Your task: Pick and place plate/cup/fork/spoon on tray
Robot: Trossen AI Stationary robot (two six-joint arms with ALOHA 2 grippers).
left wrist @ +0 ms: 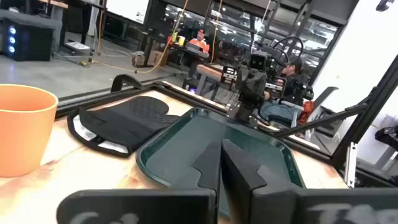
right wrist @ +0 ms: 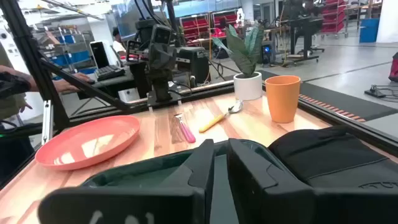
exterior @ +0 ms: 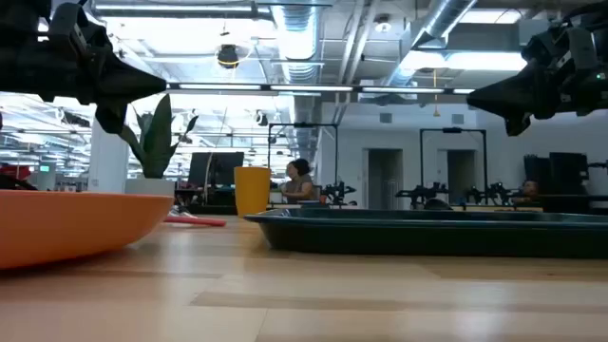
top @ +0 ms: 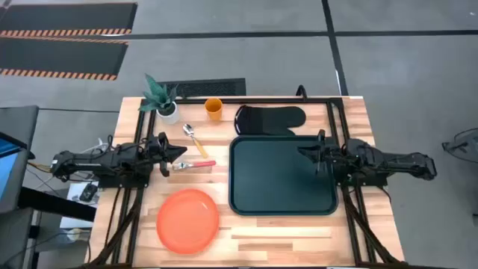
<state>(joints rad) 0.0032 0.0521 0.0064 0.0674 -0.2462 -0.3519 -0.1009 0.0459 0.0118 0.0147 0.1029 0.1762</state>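
The left gripper (top: 181,152) is hovering above the tabletop (top: 284,235), its tip just over the tine end of the fork (top: 196,164), with its fingers (left wrist: 239,168) pressed together and grasping nothing. The fork is lying flat between that gripper and the tray (top: 282,176), red handle pointing toward the tray. The spoon (top: 196,140) is resting just behind it, and the cup (top: 213,109) is standing upright at the far edge beside the white plant pot (top: 169,112) and the dark oven mitt (top: 270,119). The plate (top: 187,220) is sitting near the front edge, well clear of the tray, which is carrying none of the four items. The right gripper (top: 305,152) is waiting over the tray's right side, partly open and empty.

The fork is probably the first target, though the overhead view is too coarse to be certain. To take it well, the left gripper should be opening before descending, straddling the handle across its narrow width rather than along it, and closing near the middle so the fork is not tipping. The thin handle lies flush on the wood, so the fingertips need to be reaching right down to the surface.
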